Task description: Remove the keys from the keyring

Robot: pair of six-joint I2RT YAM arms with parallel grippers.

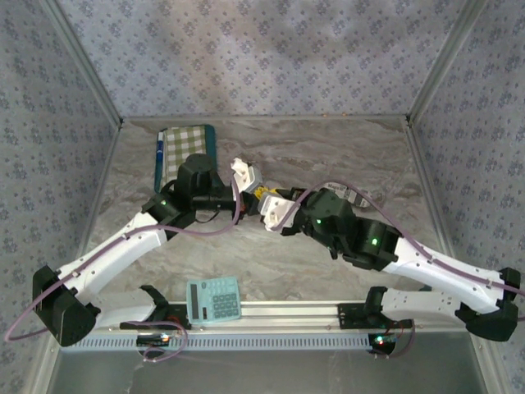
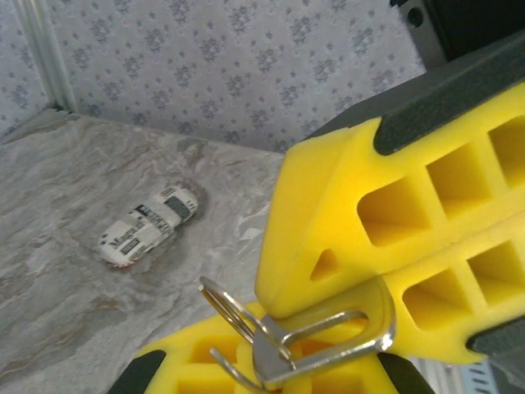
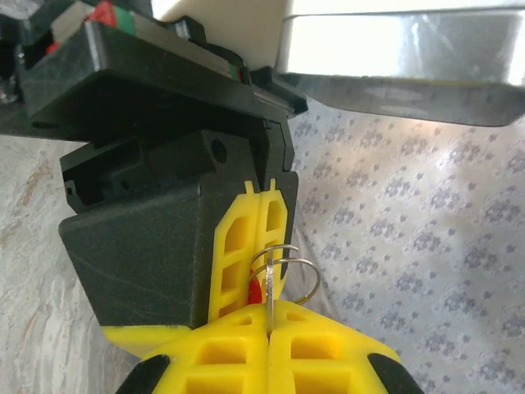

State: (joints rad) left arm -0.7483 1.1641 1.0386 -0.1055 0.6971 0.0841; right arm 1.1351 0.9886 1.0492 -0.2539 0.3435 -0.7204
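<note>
Keyring (image 2: 267,353) held centrally (walls (image 1: 246,57) well apart).

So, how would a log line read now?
left gripper: shut on keyring | right gripper: shut on keyring | keyring: held between both | red key: beside keyring

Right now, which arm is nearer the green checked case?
Left. The left arm has its wrist right beside the green checked case; the right arm lies farther right, beyond the left tool.

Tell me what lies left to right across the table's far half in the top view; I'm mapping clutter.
Green checked cloth → left gripper → right gripper → small black-and-white printed object.
</note>
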